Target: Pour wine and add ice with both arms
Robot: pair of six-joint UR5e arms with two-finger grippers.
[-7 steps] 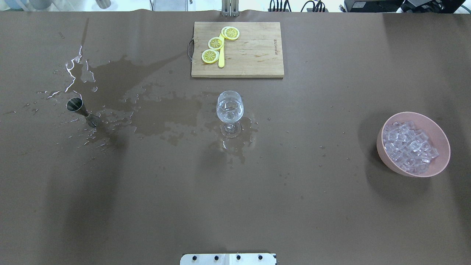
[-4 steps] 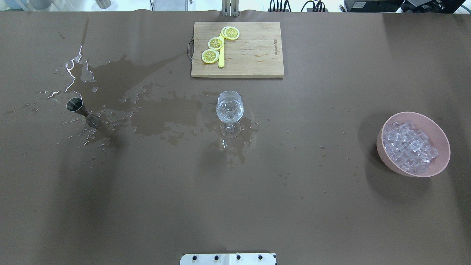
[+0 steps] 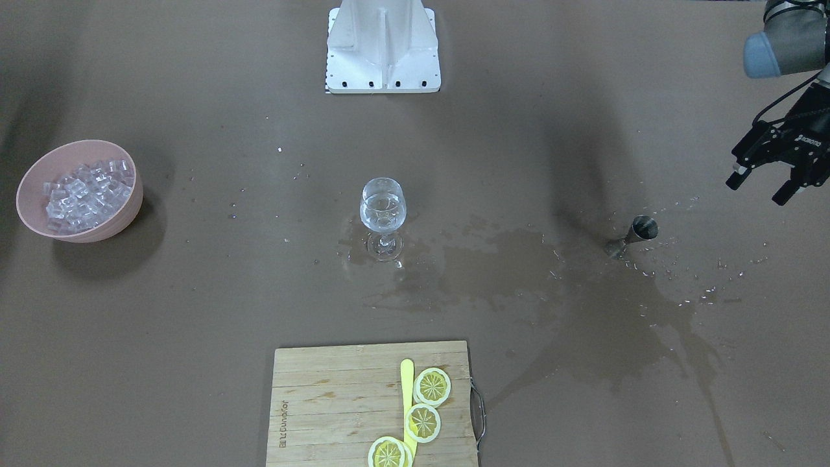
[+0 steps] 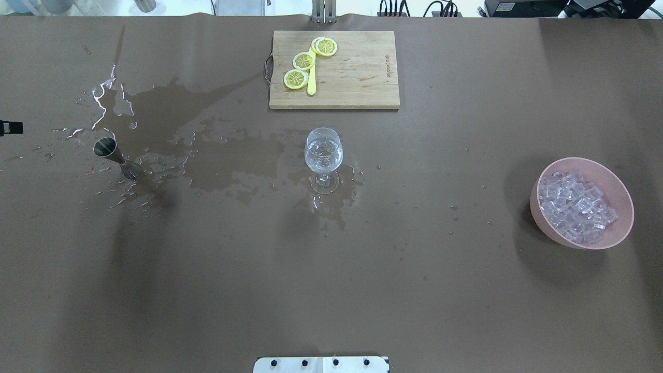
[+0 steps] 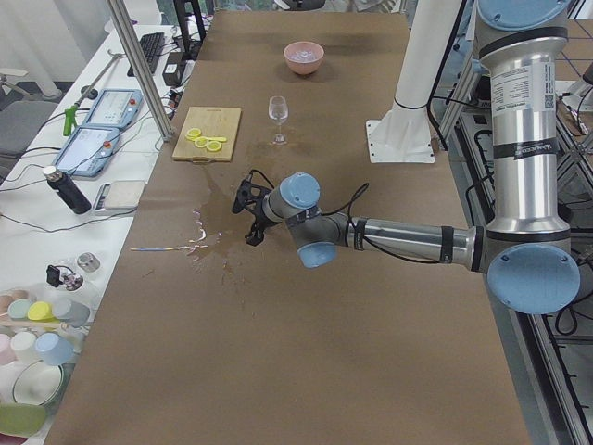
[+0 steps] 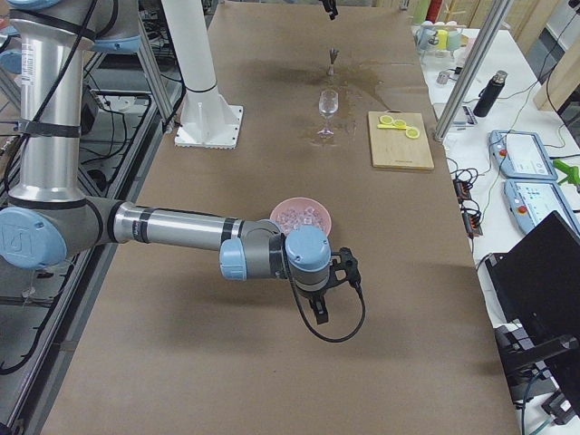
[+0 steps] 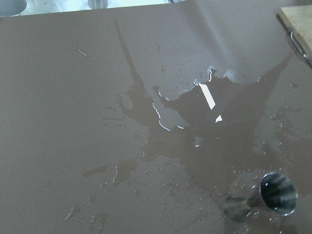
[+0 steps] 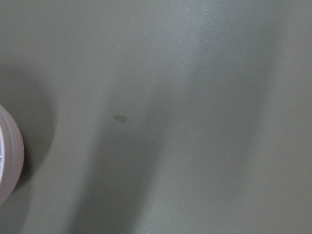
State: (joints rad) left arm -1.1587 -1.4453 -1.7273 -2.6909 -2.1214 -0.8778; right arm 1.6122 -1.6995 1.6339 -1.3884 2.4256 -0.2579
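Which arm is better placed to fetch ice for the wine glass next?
Right. The right gripper hangs just beside the pink bowl of ice, while the left gripper is far off on the other side, by the jigger.

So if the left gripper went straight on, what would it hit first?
The left gripper likely meets the wet table beside the metal measuring cup, not the cup; depth is unclear.

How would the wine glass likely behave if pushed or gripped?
The glass would probably tip easily: a tall bowl on a thin stem and small foot, with wine held high. Its foot stands in a wet patch, so it may slide. The clear glass looks fragile, possibly slippery.
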